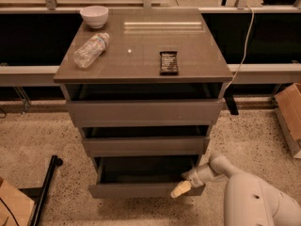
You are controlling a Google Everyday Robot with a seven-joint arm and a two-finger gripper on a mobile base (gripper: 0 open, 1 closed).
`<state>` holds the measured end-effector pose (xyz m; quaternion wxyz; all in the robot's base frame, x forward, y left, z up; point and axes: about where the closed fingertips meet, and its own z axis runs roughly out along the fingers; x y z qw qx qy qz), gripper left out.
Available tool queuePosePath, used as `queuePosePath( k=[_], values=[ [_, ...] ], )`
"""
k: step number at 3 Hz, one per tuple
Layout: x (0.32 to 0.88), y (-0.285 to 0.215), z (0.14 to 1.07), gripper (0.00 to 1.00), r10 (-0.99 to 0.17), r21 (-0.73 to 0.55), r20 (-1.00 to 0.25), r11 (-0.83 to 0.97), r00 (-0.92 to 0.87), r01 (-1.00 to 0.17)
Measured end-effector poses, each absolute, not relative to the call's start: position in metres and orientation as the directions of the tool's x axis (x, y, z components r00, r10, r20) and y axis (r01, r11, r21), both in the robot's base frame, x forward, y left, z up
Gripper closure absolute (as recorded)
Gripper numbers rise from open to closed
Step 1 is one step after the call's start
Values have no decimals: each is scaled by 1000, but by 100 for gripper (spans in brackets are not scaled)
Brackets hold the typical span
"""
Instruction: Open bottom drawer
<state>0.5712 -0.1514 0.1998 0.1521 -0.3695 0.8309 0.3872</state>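
The bottom drawer is the lowest of the grey-brown cabinet's three. It stands pulled out, and its dark inside shows above its flat front. My gripper is at the right end of that front, with its pale fingertip over the top edge. The white arm comes in from the lower right. The two wider drawers above, the middle drawer and the top drawer, also stand out a little.
On the cabinet top lie a plastic bottle, a white bowl and a dark snack bar. A cardboard box stands at the right, another at lower left, beside a black bar on the floor.
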Motion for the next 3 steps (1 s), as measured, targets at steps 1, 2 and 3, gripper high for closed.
queuePosePath(
  k=[1,2,3],
  values=[
    [560,-143,188,0,-535,570,-480,413,-696,-710],
    [538,-146,179,0,-553,617,-416,412,-722,-671],
    [538,-146,180,0,-553,617,-416,412,-722,-671]
  ],
)
